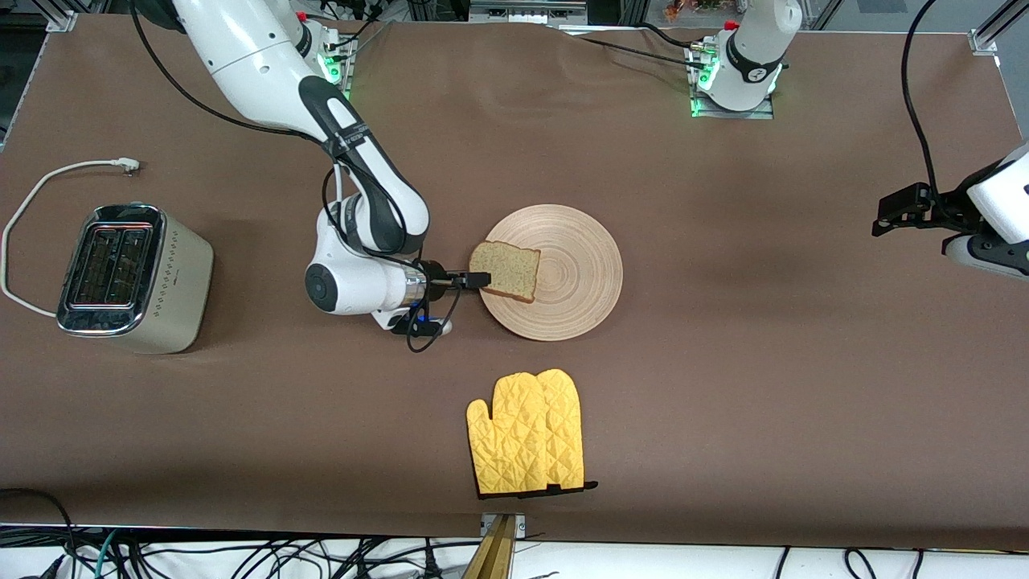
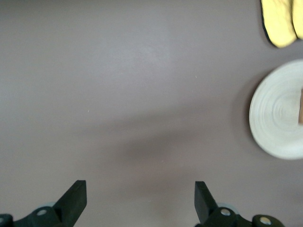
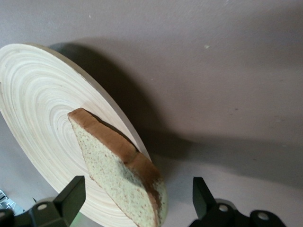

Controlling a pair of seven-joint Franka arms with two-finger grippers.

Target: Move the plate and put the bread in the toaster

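Two arms work over one brown bench (image 1: 723, 386). One toaster (image 1: 133, 277), cream with a chrome top and two slots, stands at the right arm's end, its white cord (image 1: 32, 205) looping beside it. One round plate (image 1: 575, 269) of pale wood with ring grain lies mid-bench. One yellow quilted oven mitt (image 1: 526, 433) lies nearer the front camera than the plate. One slice of bread (image 1: 505, 270), light brown, seeded, darker at the crust, rests on the plate's edge toward the toaster, overhanging the rim. The right hand (image 1: 481, 280) is low at that edge, its fingers (image 3: 71, 196) spread wide on either side of the bread, not clamped. The left hand (image 1: 904, 213) waits over bare bench at the left arm's end, fingers (image 2: 75, 198) wide apart, holding nothing.
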